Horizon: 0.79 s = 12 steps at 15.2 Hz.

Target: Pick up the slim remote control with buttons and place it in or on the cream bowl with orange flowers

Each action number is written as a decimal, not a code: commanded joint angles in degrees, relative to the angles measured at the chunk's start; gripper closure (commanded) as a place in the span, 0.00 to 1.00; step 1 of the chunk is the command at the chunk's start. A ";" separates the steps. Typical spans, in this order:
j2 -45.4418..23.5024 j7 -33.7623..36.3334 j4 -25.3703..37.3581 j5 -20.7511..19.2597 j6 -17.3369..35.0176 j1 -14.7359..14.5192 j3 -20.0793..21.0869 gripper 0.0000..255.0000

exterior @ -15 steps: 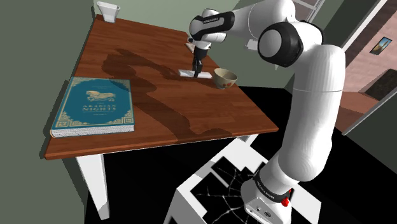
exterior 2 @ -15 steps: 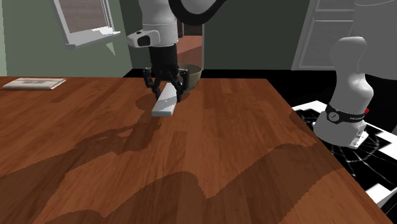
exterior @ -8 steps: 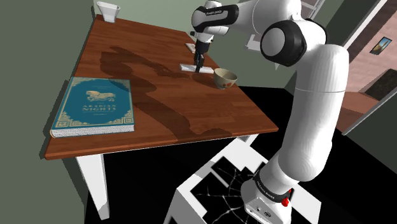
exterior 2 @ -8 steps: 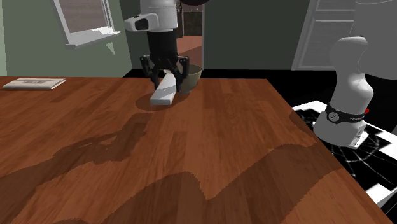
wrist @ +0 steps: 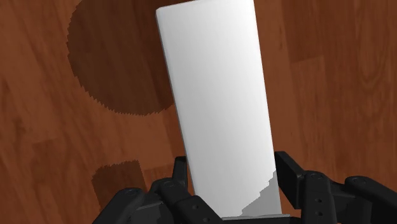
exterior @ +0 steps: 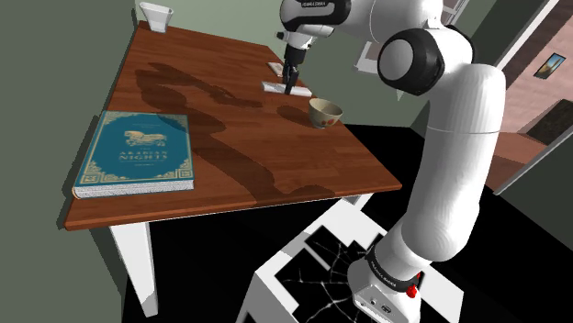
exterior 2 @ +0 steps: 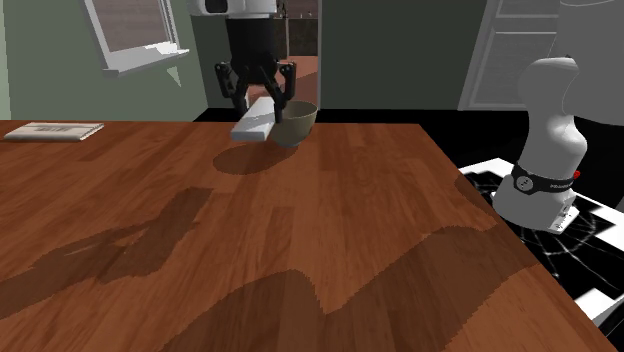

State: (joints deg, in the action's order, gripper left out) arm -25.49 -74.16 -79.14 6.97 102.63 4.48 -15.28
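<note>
Just beside the cream bowl (exterior 2: 296, 122), on the second exterior view's left of it, is the remote (exterior 2: 254, 118). It's up off the table (exterior 2: 300, 250) at about rim height, tilted, and clamped in the black gripper (exterior 2: 257, 100). That view makes the gap under it really obvious, with a dark shadow on the wood below.

From the wrist cam you get the grip itself: both fingers (wrist: 179, 184) are pressed against the slab's long edges at its lower end. The remote (wrist: 216, 95) is just a plain white face, with no buttons drawn that I can make out.

The shoulder view puts the remote (exterior: 276, 86) and gripper (exterior: 292, 85) near the bowl (exterior: 324, 112), up and to that view's left of it, not over it. It also shows a blue book (exterior: 138, 151) lying well away from the bowl.
</note>
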 commanded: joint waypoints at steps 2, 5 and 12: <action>0.21 0.12 1.94 -0.09 -2.14 0.09 -0.06 1.00; 0.13 0.20 4.39 -0.10 -4.50 0.26 -0.10 1.00; 4.11 -6.44 -1.26 -0.41 -2.97 4.31 -2.28 1.00</action>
State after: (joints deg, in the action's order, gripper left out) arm -21.74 -79.05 -79.85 6.50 99.49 7.79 -17.09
